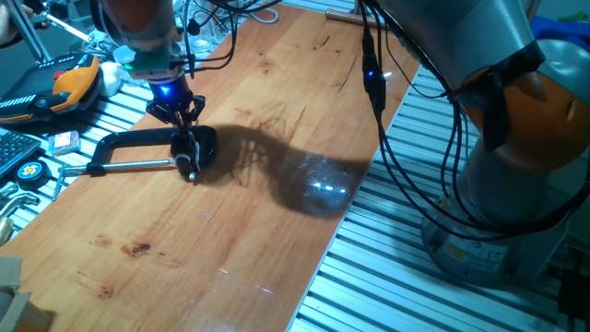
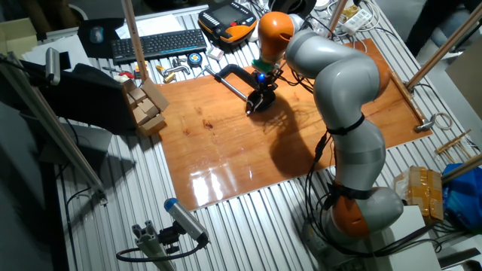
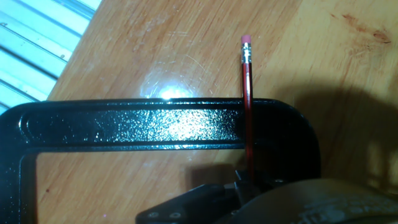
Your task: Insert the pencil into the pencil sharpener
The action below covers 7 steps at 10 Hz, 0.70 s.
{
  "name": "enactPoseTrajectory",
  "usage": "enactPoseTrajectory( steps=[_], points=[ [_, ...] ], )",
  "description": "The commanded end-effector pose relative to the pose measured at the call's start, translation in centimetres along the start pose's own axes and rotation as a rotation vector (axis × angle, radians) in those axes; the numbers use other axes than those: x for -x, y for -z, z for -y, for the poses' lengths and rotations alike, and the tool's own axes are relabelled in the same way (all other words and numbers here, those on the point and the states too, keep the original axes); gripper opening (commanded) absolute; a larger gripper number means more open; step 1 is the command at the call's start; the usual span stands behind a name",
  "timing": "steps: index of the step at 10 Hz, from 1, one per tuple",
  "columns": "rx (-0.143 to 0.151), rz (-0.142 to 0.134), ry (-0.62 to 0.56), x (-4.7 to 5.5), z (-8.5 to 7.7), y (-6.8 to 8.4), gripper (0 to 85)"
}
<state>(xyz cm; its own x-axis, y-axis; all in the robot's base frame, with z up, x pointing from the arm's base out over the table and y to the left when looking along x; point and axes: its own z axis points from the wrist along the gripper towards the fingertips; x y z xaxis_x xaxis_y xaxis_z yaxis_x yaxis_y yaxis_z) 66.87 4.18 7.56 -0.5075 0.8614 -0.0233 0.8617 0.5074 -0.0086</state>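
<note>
The red pencil has a pink eraser end and lies across the frame of the large black C-clamp. Its lower end runs in between the dark parts of my gripper at the bottom of the hand view. My gripper stands low over the curved end of the clamp and looks shut on the pencil, which points toward the board's front. It is also in the other fixed view. I cannot make out the pencil sharpener; it is hidden or lost among the dark shapes.
The wooden board ends in slotted aluminium at the left and right. An orange-black device and a tape measure lie off the left edge. Cables hang over the right side. A keyboard and wooden blocks are nearby.
</note>
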Motion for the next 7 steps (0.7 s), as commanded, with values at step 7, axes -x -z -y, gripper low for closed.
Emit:
enactPoseTrajectory(
  steps=[7],
  points=[
    [0.0,0.005,-0.009,-0.05,0.0,-0.01,17.0]
  ],
)
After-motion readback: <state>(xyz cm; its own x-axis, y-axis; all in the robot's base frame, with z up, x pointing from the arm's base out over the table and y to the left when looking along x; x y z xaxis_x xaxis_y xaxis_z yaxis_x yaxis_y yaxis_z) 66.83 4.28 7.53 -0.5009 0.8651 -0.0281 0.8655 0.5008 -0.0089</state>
